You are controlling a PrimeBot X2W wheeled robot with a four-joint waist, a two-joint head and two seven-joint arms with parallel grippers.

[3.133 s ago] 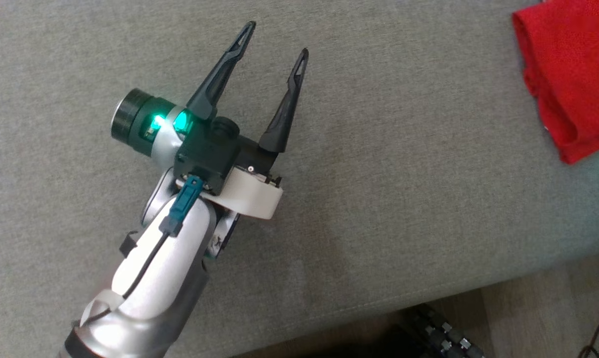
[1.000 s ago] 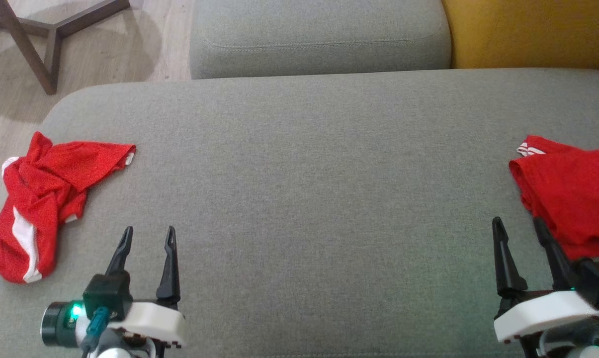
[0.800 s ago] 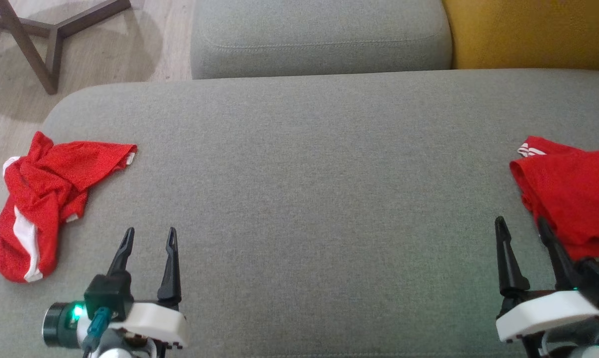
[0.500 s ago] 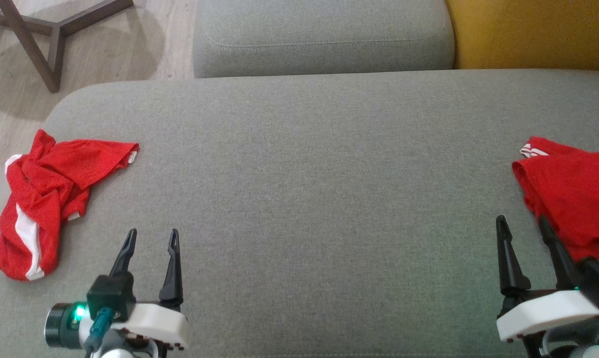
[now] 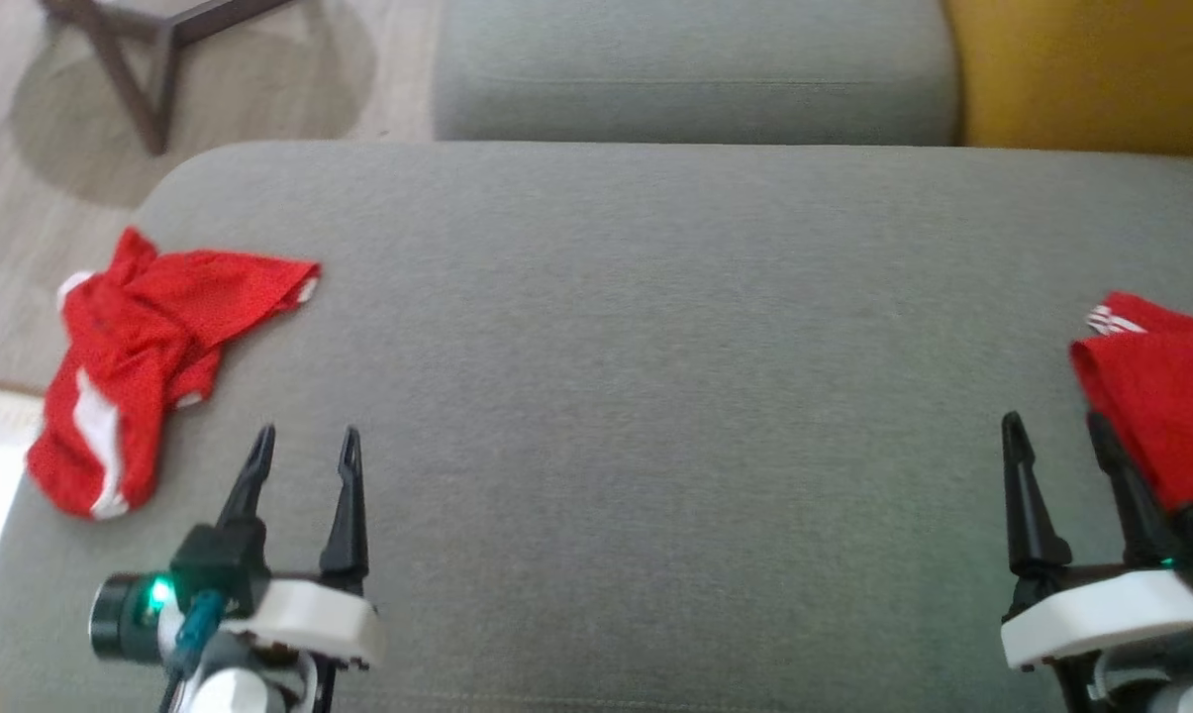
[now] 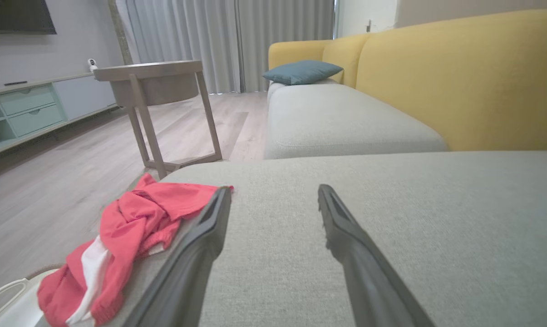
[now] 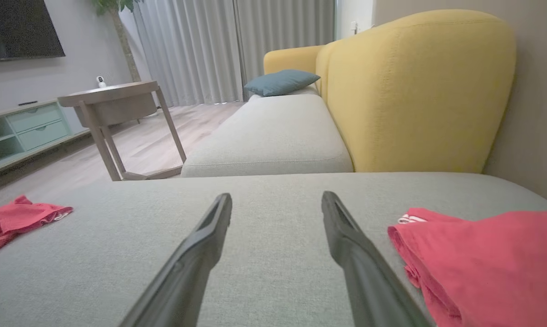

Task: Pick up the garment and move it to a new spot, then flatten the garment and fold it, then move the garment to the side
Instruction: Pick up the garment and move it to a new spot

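The head view is smeared with blur, so the weave of the fabric is hard to read. The folded red garment runs off that view's right edge, and the right gripper's outer finger crosses its near border; I cannot tell whether they touch. Both grippers stand spread and empty, the left gripper over bare grey cushion. The crumpled red garment lies bunched at the cushion's left edge, just left of the left gripper. It shows white stripes, and its lower end drapes over the side.
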